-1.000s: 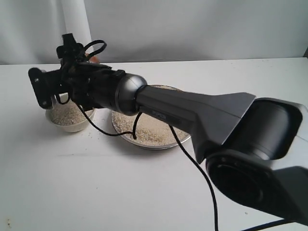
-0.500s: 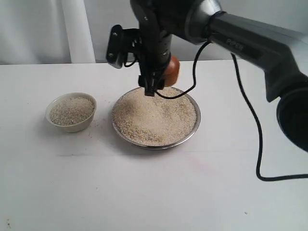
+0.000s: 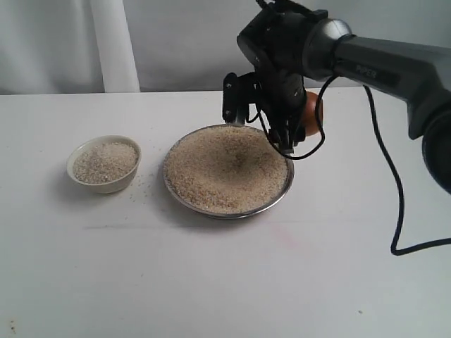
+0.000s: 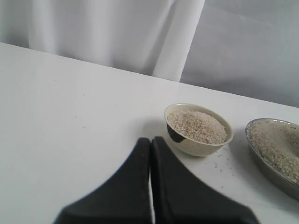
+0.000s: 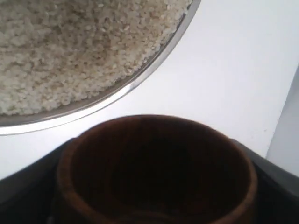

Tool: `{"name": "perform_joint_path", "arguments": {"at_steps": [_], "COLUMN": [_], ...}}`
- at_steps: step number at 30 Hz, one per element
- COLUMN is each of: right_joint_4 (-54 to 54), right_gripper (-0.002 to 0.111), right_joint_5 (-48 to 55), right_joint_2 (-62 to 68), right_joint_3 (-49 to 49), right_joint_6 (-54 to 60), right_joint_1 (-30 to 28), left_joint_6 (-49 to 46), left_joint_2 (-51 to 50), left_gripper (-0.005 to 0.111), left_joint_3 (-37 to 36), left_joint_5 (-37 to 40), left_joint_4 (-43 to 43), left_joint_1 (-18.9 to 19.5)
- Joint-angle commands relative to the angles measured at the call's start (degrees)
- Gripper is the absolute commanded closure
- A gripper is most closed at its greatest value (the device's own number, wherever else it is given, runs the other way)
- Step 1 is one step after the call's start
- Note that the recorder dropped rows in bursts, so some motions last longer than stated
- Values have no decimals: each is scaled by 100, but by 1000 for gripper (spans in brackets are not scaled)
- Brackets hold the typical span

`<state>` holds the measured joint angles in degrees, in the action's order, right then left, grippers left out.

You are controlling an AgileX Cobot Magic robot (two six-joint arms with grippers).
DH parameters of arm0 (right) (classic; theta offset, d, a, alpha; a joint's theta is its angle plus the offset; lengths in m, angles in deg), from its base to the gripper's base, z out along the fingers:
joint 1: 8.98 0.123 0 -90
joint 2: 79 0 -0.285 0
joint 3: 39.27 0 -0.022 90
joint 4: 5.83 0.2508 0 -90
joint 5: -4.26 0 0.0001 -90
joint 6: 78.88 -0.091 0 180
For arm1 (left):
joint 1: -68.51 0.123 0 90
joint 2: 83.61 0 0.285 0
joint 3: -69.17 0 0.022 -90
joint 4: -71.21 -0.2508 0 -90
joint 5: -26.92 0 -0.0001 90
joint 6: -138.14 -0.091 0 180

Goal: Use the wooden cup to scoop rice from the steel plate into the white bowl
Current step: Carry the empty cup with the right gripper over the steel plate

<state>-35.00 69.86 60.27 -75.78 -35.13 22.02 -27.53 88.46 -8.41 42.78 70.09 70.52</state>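
While the right gripper (image 3: 287, 135) grips the wooden cup (image 3: 311, 113) between its jaws, apparently empty, just beside the steel plate (image 3: 218, 213) of rice (image 3: 225, 169), the left gripper (image 4: 150, 142) is closed on nothing near the white bowl (image 4: 196, 145).

From the exterior: raised, looking down across the white surface (image 3: 141, 282) at mid-range. From the left wrist: low, facing along the surface toward the white bowl (image 4: 194, 145) and steel plate (image 4: 266, 169), both shared with the exterior. From the right wrist: very close, looking into the wooden cup (image 5: 156, 168), plate rim beyond.
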Motion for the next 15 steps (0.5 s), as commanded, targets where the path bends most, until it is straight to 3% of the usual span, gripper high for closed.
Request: {"name": "perform_joint_path", "arguments": {"at_steps": [1, 15], "right_joint_4": [-649, -719], "right_gripper": [108, 108], "right_joint_5": [-393, -1079], "right_joint_2": [230, 1062], "right_joint_3": [27, 27], "right_joint_6": [130, 438], "right_joint_1": [107, 508], "left_joint_6": [22, 22], "left_joint_2": [14, 14], "left_gripper": [107, 107], "left_joint_3": [37, 37], "left_joint_5": [-57, -57], "left_joint_4": [9, 9], "left_joint_1": [-27, -27]}}
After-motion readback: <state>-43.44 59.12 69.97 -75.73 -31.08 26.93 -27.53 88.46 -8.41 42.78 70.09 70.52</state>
